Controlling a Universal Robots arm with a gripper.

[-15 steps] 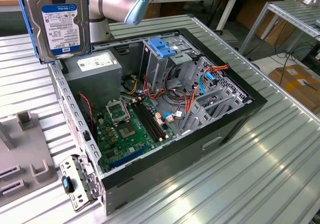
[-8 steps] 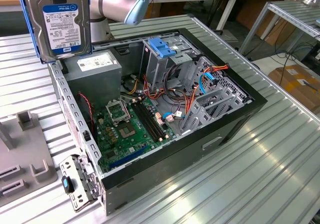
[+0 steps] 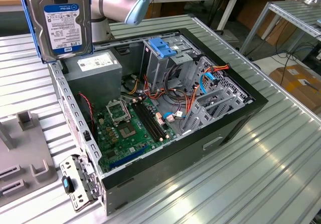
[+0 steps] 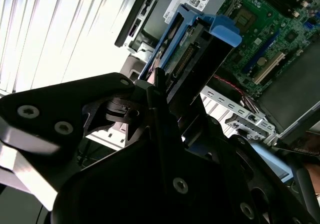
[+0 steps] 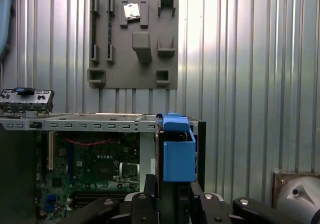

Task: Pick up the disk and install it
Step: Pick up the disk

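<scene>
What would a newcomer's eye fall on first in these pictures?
The disk, silver with blue rails, hangs upright at the exterior view's upper left, clamped by the gripper. Below it lies the open computer case, its green motherboard and tangled cables exposed.

On slatted table (image 3: 241, 184): open computer case (image 3: 253, 106), fixture tray (image 3: 20, 159) beside it at the exterior view's left. In case: motherboard (image 3: 128, 131) on floor, power-supply box (image 3: 95, 66) behind it, drive cage (image 3: 165, 58) at box's right. Over case's far-left corner: disk (image 3: 59, 23), upright, clamped in gripper (image 5: 171, 191).
</scene>
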